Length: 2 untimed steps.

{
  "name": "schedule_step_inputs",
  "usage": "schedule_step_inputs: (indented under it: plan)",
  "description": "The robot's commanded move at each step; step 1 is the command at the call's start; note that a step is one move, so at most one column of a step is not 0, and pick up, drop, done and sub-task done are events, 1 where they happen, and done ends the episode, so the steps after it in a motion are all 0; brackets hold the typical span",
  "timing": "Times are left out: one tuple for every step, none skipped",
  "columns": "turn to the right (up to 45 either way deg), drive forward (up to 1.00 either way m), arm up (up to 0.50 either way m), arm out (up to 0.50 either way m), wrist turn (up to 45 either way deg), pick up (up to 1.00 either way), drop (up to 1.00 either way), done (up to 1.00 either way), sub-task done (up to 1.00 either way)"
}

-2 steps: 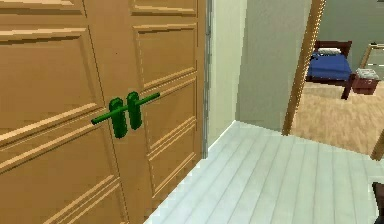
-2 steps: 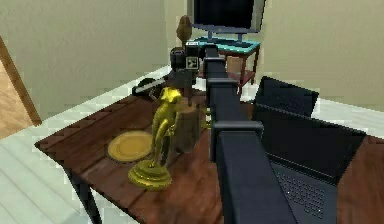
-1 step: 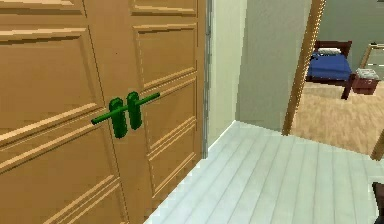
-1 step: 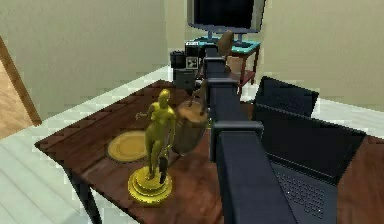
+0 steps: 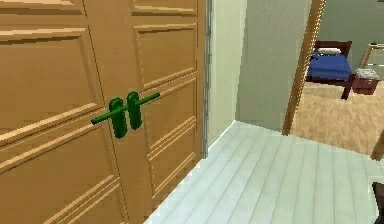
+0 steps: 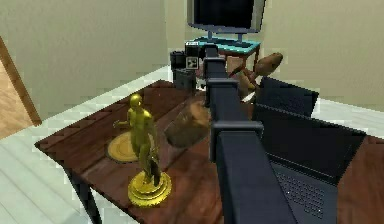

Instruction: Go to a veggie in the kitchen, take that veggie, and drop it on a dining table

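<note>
- Where the veggie is lying cannot be told.
- The pincer (image 6: 182, 78) is hanging at the arm's (image 6: 240, 150) far end, with a brown object (image 6: 188, 128) sitting behind it; I cannot tell whether it is gripping anything.
- A gold statuette (image 6: 146, 140) and a laptop (image 6: 310, 150) are sitting on the dark wooden surface (image 6: 80, 145).
- Wooden doors (image 5: 60, 110) with green handles (image 5: 125, 112) are standing ahead.

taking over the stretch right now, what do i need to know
Gripper: out by a dark wood table with a gold statue; things behind it, so cannot tell if it holds anything.
Ahead: wooden doors with green handles; bedroom opening at the forward view's right.
Done: nothing confirmed.
Left: reach kitchen, take veggie, drop it on a dining table.
</note>
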Motion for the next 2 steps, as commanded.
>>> schedule_step_inputs:
  plan:
    - [0.0, 0.00, -0.32, 0.00, 0.0, 0.00, 0.00, 0.00, 0.00]
    - [0.0, 0.00, 0.00, 0.00, 0.0, 0.00, 1.00, 0.00, 0.00]
